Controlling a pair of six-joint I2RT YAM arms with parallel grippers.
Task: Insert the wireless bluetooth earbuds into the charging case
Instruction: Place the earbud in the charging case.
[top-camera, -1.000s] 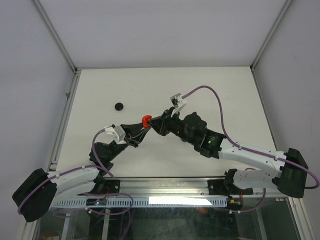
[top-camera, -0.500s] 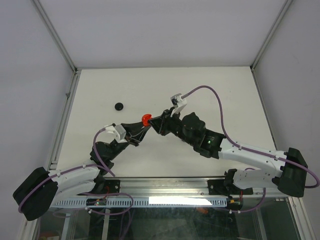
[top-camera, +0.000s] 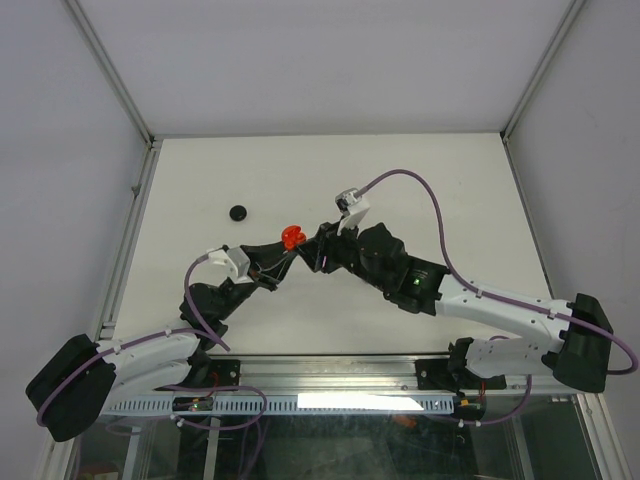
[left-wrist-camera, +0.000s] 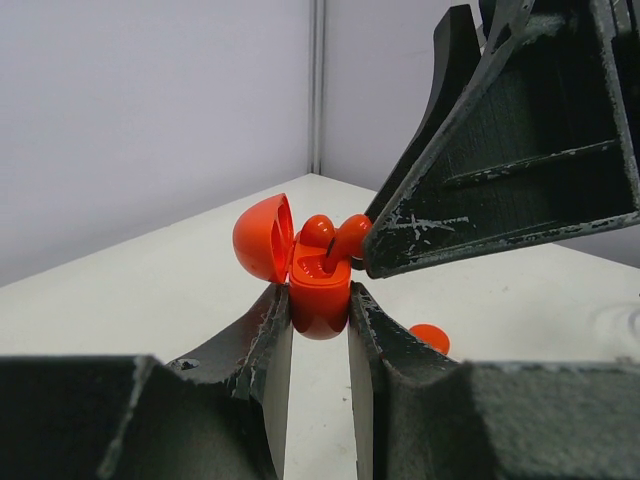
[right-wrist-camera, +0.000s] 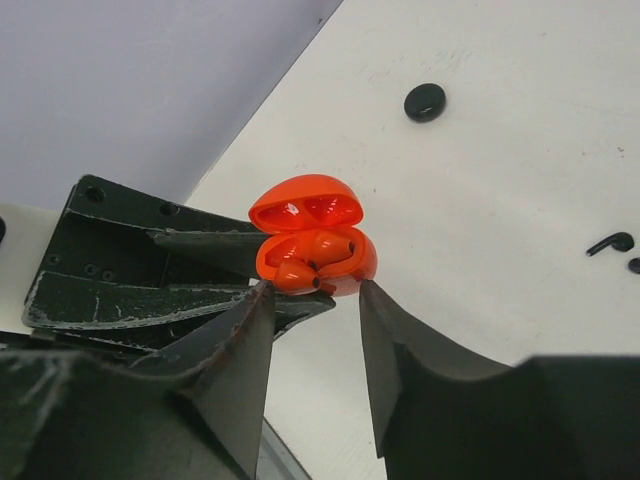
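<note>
The red charging case (left-wrist-camera: 320, 300) is held up off the table, lid (left-wrist-camera: 262, 238) swung open, with my left gripper (left-wrist-camera: 320, 305) shut on its lower body. Two red earbuds (left-wrist-camera: 318, 230) (left-wrist-camera: 350, 238) sit in its wells; the nearer earbud (right-wrist-camera: 290, 272) sticks out a little. My right gripper (right-wrist-camera: 315, 287) is open, its tips on either side of the case rim and touching nothing clearly. In the top view the case (top-camera: 292, 237) hangs between both grippers at mid-table. A black earbud (right-wrist-camera: 610, 243) lies on the table.
A round black disc (top-camera: 238, 212) lies left of the grippers on the white table (top-camera: 430, 180). A round red disc (left-wrist-camera: 430, 338) rests on the table below the case. Metal frame rails (top-camera: 128, 230) border the table.
My right gripper has gone from shut to open at the case, leaving a red earbud in it. Both arms have shifted slightly; the left grip is unchanged.
</note>
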